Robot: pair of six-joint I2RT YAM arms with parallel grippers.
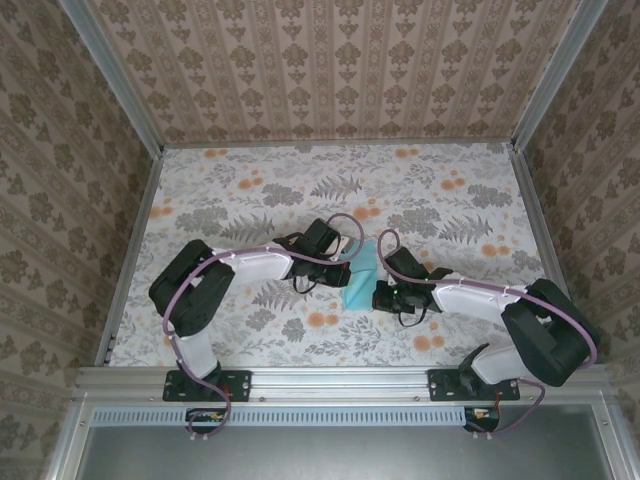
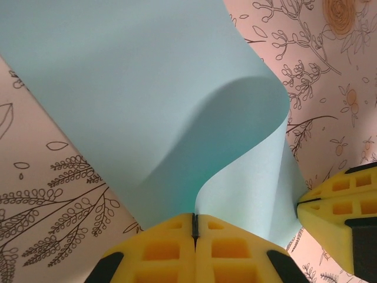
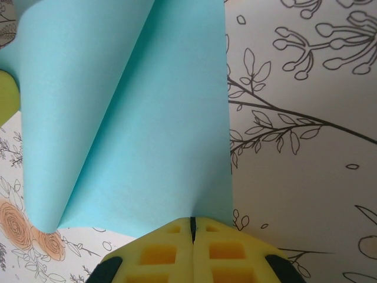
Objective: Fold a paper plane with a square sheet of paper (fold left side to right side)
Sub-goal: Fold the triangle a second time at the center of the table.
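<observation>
The square sheet of paper (image 1: 363, 270) is light cyan-blue and lies mid-table between my two arms, partly doubled over on itself. In the left wrist view one flap of the sheet (image 2: 177, 118) curls up from the table, and its edge runs into the seam of my left gripper (image 2: 194, 217), which is shut on it. My right gripper (image 3: 192, 221) is shut at the near right corner of the lower layer, which lies flat on the table. From above, the left gripper (image 1: 343, 266) is at the sheet's left and the right gripper (image 1: 384, 293) at its lower right.
The table (image 1: 450, 200) has a floral cover and is fenced by patterned walls and metal rails (image 1: 130, 250). The right gripper's yellow finger (image 2: 341, 203) shows close beside the sheet in the left wrist view. Purple cables loop over both arms.
</observation>
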